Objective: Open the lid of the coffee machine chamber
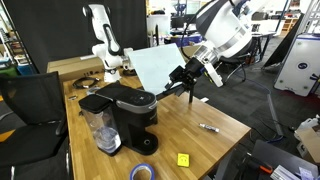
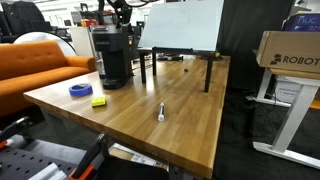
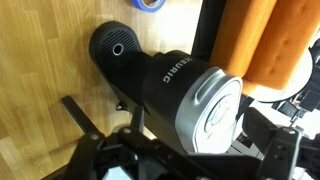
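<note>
— Gripper point(image 1: 186, 76)?
— Raised above the desk point(image 1: 225, 112), fingers apart, nothing held.
— Coffee machine point(image 1: 128, 115)?
— Just below and beside the gripper. In the wrist view it sits right under the gripper, fingers on either side of its head.
— Lid point(image 1: 137, 99)?
— Down flat, close to the fingertips. Cannot tell whether they touch.
— Other items?
— Marker point(image 1: 209, 127), yellow note point(image 1: 183, 159) and blue tape roll point(image 1: 143, 172) on the desk, all lower and well apart from the gripper.

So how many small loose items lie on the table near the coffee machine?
3: a blue tape roll by the table edge, a yellow block beside it, a marker farther along. The coffee machine may hide others.
</note>
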Robot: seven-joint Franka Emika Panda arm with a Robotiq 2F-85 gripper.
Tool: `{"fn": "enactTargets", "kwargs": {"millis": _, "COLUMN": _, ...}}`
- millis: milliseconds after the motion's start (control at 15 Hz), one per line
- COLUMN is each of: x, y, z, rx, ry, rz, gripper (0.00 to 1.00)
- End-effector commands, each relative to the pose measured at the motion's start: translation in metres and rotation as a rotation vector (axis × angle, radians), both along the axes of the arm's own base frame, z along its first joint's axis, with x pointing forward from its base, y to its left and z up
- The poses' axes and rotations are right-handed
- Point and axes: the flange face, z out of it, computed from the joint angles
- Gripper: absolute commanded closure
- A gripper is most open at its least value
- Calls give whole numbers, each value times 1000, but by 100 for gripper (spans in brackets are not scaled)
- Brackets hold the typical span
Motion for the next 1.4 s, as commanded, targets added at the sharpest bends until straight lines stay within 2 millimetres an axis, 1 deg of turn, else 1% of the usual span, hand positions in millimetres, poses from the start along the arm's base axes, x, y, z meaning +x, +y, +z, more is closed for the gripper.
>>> {"fn": "enactTargets", "kwargs": {"millis": 0, "x": 0, "y": 0, "z": 0, "rx": 0, "ry": 1, "rz": 0, "gripper": 0}}
{"fn": "enactTargets", "kwargs": {"millis": 467, "x": 0, "y": 0, "z": 0, "rx": 0, "ry": 1, "rz": 0, "gripper": 0}}
{"fn": "enactTargets", "kwargs": {"millis": 600, "x": -1, "y": 1, "z": -7, "rx": -4, "ry": -11, "rz": 0, "gripper": 0}}
{"fn": "enactTargets", "kwargs": {"millis": 733, "x": -3, "y": -1, "z": -19, "rx": 20, "ry": 7, "rz": -21, "gripper": 0}}
{"fn": "enactTargets", "kwargs": {"millis": 1000, "x": -22, "y": -18, "z": -41, "rx": 82, "ry": 5, "rz": -90, "gripper": 0}}
{"fn": "enactTargets", "kwargs": {"millis": 1133, "x": -28, "y": -25, "z": -47, "rx": 112, "ry": -17, "rz": -126, "gripper": 0}}
{"fn": "enactTargets", "kwargs": {"millis": 1333, "x": -32, "y": -27, "z": -49, "rx": 154, "ry": -74, "rz": -158, "gripper": 0}}
